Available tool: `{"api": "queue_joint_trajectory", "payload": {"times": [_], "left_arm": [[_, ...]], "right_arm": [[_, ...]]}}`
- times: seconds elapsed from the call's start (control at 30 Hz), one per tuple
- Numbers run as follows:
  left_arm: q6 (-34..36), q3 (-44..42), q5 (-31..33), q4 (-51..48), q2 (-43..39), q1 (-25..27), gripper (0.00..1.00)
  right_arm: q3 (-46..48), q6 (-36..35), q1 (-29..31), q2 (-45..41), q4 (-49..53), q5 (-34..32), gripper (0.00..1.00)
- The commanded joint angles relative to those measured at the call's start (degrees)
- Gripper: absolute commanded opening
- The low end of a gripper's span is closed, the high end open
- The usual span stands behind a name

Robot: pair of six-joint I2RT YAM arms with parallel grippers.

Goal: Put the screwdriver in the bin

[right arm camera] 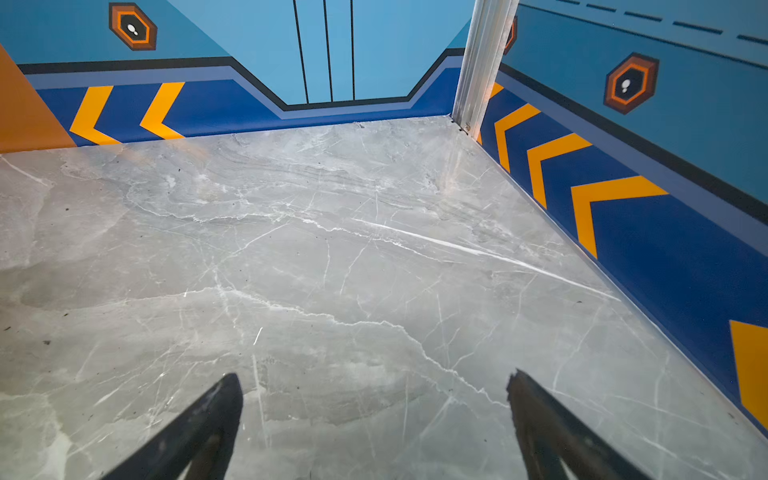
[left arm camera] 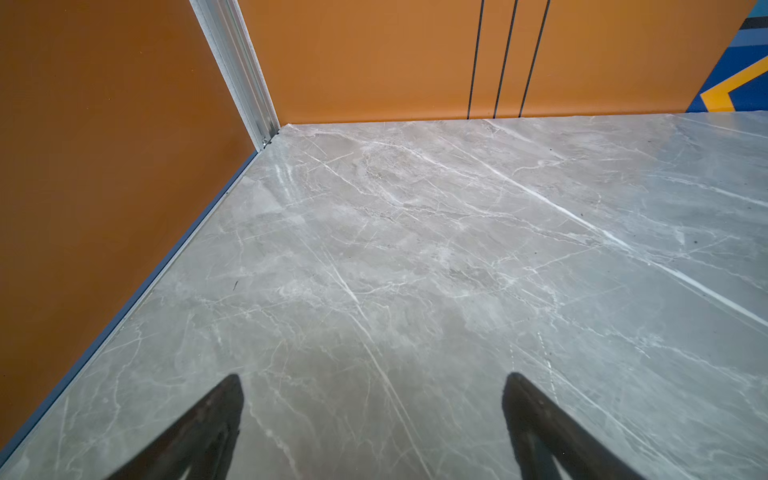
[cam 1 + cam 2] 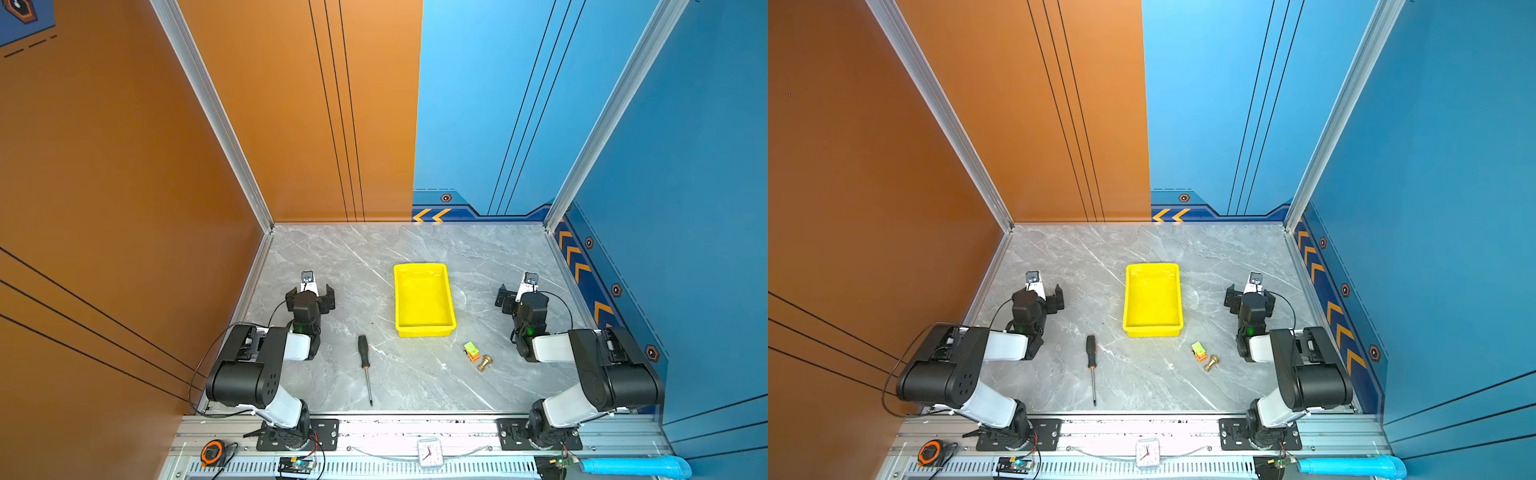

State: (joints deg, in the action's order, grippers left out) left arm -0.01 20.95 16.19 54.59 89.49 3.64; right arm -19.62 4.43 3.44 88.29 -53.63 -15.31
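The grey marble table [image 3: 374,257] is carrying everything, and both wrist views are showing only bare stone ahead of the fingertips. The bin [image 3: 422,299] [image 3: 1152,299], yellow and holding nothing, is sitting between the two pairs of fingers, well apart from each. The left gripper [image 3: 311,296] [image 2: 373,382] is hovering with its fingers spread wide and nothing between them. The right gripper [image 3: 1250,298] [image 1: 374,380] is likewise standing spread wide and gripping nothing.

The screwdriver [image 3: 365,370] [image 3: 1091,368] is lying flat on the table outside the bin, behind the left fingers toward the arm bases and a little inward toward the middle, touching neither gripper. Its black handle is pointing toward the back wall and its metal tip toward the front edge.

A small green-and-orange toy [image 3: 471,351] [image 3: 1199,351] is resting behind the right fingers, inward of them, near the bin's near right corner. A brass fitting [image 3: 484,363] [image 3: 1212,363] is lying just beside the toy.
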Motion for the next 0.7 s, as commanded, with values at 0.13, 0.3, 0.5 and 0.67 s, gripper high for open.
{"api": "queue_joint_trajectory", "payload": {"times": [0.13,0.3,0.5,0.67], "left_arm": [[0.2,0.2,-1.2,-0.1,0.2,-0.4,0.98],[0.3,0.2,-1.2,-0.1,0.2,-0.4,0.98],[0.3,0.2,-1.2,-0.1,0.2,-0.4,0.98],[0.2,0.1,-1.2,-0.1,0.2,-0.4,0.98]], "right_arm": [[-0.7,-0.1,0.3,0.4,-0.6,-1.5,1.0],[-0.6,-0.2,0.3,0.4,-0.7,-1.5,1.0],[-0.7,-0.1,0.3,0.3,-0.7,-1.5,1.0],[-0.8,-0.1,0.1,0.4,-0.4,-1.1,1.0]]}}
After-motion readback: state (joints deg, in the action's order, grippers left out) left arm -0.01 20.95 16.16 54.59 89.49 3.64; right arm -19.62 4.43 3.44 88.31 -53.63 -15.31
